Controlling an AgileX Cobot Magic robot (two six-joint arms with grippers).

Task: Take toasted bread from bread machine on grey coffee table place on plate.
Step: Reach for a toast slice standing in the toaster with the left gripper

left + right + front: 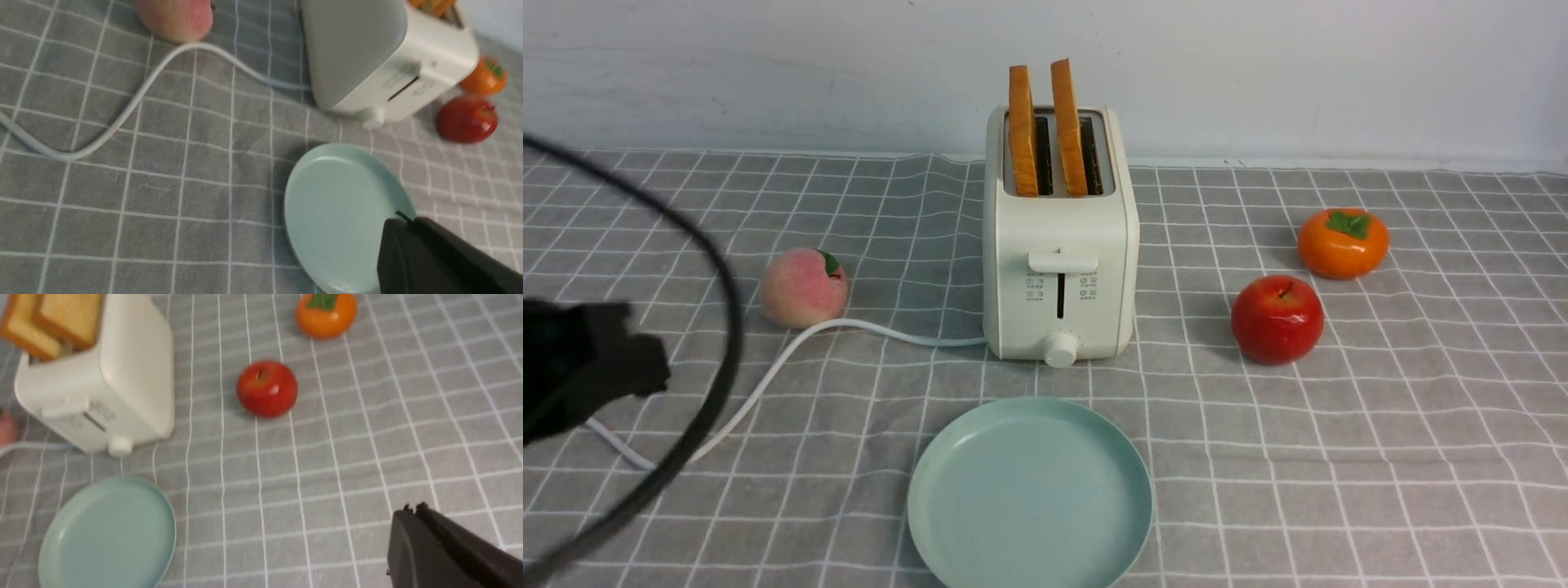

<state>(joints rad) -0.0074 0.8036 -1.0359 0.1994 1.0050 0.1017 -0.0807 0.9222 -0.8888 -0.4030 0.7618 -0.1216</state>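
My front camera looks forward and slightly down across the table (1339,457). Both my wrist cameras hang nearer, angled down from either side, sharing the toaster (367,61), plate (339,212) and apple (267,388).

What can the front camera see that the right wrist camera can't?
Only the front view shows the white wall, the left arm and the whole peach; the right wrist view catches just a pink sliver. Only the right wrist view shows the right gripper, shut. Both show the bread machine, both slices of toasted bread, the plate, the red apple and the orange persimmon.
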